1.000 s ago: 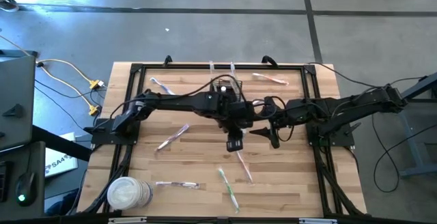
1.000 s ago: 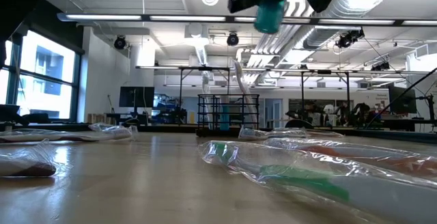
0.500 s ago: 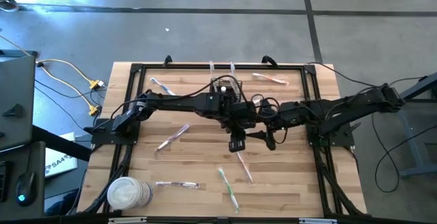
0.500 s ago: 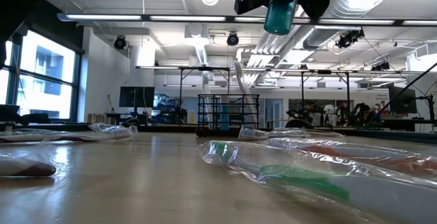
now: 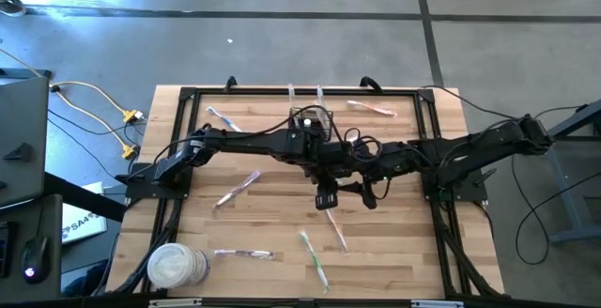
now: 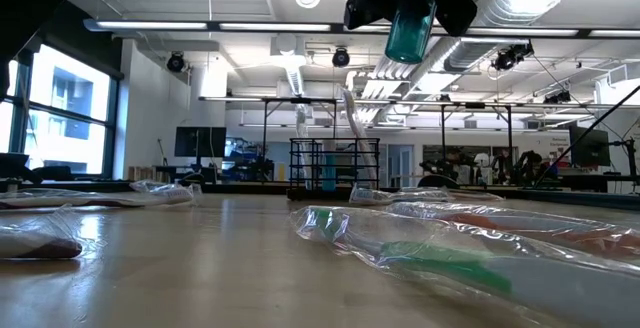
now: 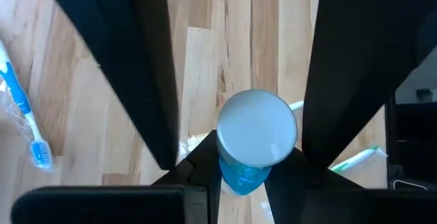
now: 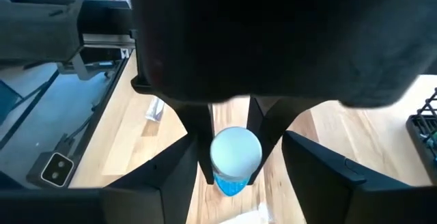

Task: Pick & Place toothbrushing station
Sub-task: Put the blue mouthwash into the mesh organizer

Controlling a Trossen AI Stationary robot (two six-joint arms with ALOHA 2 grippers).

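The left gripper (image 5: pixel 324 198) holds a blue bottle (image 7: pixel 254 138) with a white cap, high over the table (image 5: pixel 404 252). The right gripper (image 5: pixel 364 193) is just beside it, and I cannot tell if it grips. The basket (image 5: pixel 313 117) sits at the table's far edge

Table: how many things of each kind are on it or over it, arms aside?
Wrapped toothbrushes lying on the table: 6
Toothbrushes standing in the basket: 2 visible
Black wire basket: 1
Round white tub: 1
Blue bottle with white cap, held above the table: 1
Total: 11
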